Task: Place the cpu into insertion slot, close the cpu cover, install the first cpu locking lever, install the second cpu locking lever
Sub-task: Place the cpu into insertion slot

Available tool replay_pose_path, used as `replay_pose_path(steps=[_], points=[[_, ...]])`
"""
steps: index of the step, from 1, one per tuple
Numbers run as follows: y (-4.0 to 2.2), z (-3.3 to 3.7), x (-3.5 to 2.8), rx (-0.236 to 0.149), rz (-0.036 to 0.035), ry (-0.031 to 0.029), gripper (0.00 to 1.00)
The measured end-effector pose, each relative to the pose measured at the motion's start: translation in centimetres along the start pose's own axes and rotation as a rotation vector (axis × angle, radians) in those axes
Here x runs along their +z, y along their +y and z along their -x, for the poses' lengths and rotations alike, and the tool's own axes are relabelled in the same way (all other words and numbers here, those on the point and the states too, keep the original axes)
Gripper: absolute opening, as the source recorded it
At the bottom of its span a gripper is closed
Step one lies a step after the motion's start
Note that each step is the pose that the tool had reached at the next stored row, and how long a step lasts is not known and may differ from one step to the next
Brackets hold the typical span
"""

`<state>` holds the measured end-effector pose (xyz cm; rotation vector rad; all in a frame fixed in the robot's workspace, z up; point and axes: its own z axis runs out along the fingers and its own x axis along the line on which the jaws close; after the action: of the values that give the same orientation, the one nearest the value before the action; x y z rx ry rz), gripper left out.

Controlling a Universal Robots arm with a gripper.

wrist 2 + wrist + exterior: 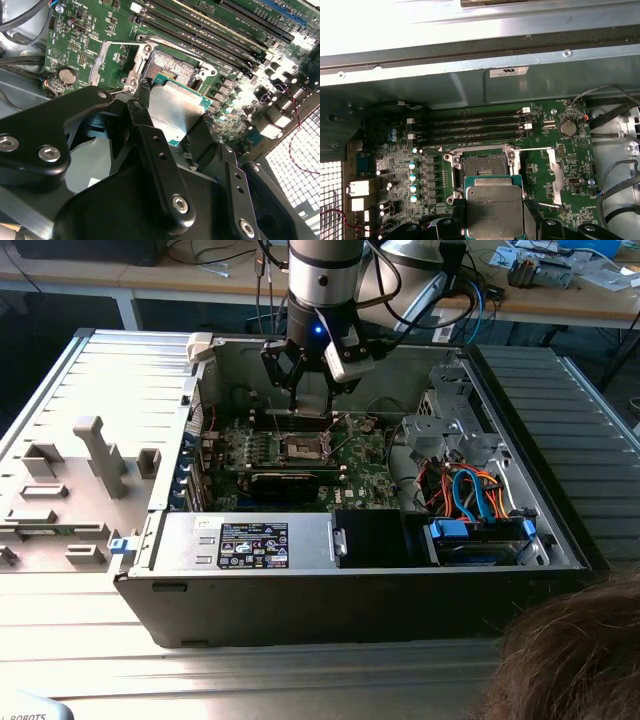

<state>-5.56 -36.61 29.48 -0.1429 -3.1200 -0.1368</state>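
My gripper (308,400) hangs inside the open computer case, just above the green circuit board. It is shut on the cpu (494,200), a flat square chip with a dull silver top, held by two opposite edges between the black fingers (150,135). In both wrist views the cpu (175,107) hovers beside and slightly over one edge of the insertion slot (482,166), not seated in it. The insertion slot (170,67) lies bare and dark inside its silvery rim. The cpu cover (555,172) is swung open to one side. A thin wire lever (535,149) is released.
Narrow memory slots (475,127) run beside the socket, with the case wall (470,85) behind them. A long black card (285,480) lies near the socket. Cable bundles (470,490) fill the case at the exterior view's right. A person's hair (575,660) shows at the lower right.
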Motion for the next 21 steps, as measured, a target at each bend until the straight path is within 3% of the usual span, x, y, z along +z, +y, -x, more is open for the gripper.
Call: replay_pose_path(steps=[12,21], points=[[-0.01,0.00,0.11,0.018,0.0004,-0.0016,0.55],[-0.02,0.00,0.24,0.064,0.0013,-0.0055,0.55]])
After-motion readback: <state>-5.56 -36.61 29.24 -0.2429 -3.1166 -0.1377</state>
